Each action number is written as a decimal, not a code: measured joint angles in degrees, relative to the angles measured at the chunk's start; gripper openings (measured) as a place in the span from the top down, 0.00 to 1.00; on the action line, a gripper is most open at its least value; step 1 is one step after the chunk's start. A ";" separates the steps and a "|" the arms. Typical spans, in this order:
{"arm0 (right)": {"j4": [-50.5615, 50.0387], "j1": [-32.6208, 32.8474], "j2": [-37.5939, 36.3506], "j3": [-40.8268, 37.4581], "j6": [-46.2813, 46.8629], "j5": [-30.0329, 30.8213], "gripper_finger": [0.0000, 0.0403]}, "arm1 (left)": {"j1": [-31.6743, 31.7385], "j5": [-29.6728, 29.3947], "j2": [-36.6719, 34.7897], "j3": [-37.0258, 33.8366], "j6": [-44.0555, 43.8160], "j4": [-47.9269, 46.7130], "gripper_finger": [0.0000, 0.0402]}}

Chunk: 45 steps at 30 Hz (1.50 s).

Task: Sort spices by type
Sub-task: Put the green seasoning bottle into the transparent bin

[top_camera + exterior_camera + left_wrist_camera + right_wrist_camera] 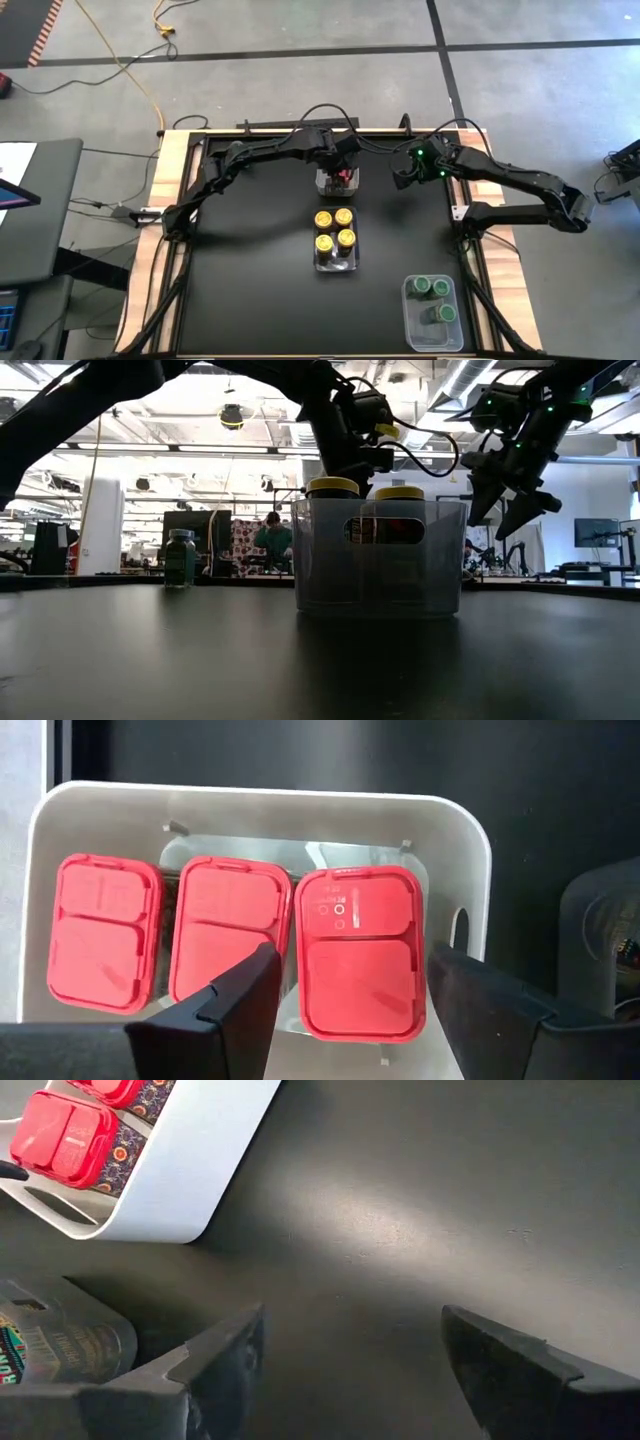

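Now I am placing the third red spice (360, 952) in the white bin (455, 830); my left gripper (352, 1010) stands slightly open around it and must lift straight out, while my right gripper (350, 1370) waits wide open and empty beside the bin.

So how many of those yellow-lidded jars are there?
4, all in the clear bin at mid-table, two by two. More could be hidden beneath them.
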 joint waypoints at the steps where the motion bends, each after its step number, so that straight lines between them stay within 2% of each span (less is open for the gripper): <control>1: 0.02 -0.02 -0.01 0.00 -0.01 0.00 0.19 | 0.00 -0.02 0.00 0.01 0.46 0.00 0.40; 5: 0.02 -0.02 0.00 0.00 -0.13 0.00 0.19 | 0.00 -1.84 -0.02 0.26 1.03 -0.81 0.40; 10: 0.00 -0.02 0.00 0.00 -0.13 0.00 0.19 | 0.00 -5.41 -0.13 3.78 1.11 -4.68 0.40; 18: 0.00 -0.02 0.00 0.00 -0.89 -0.51 0.19 | -0.15 -5.57 -0.20 11.47 -3.53 -13.14 0.40; 21: -0.18 -0.01 -0.01 0.00 -1.58 -0.83 0.19 | -0.48 -5.60 -1.95 10.23 -9.55 -14.32 0.40; 25: -1.22 0.61 -0.02 0.00 -2.32 -1.09 0.19 | -1.29 -5.57 -3.70 10.23 -14.56 -21.30 0.40; 32: -1.36 2.64 -0.02 0.00 -4.24 -1.20 0.19 | -4.08 -5.62 -3.89 10.23 -23.30 -30.10 0.40; 37: -1.64 3.94 -0.02 0.00 -5.88 -1.26 0.19 | -7.26 -7.26 -3.91 9.90 -31.98 -33.11 0.40; 45: -2.99 4.93 -0.02 0.00 -9.58 -3.16 0.19 | -14.24 -8.34 -8.05 2.62 -34.05 -33.27 0.40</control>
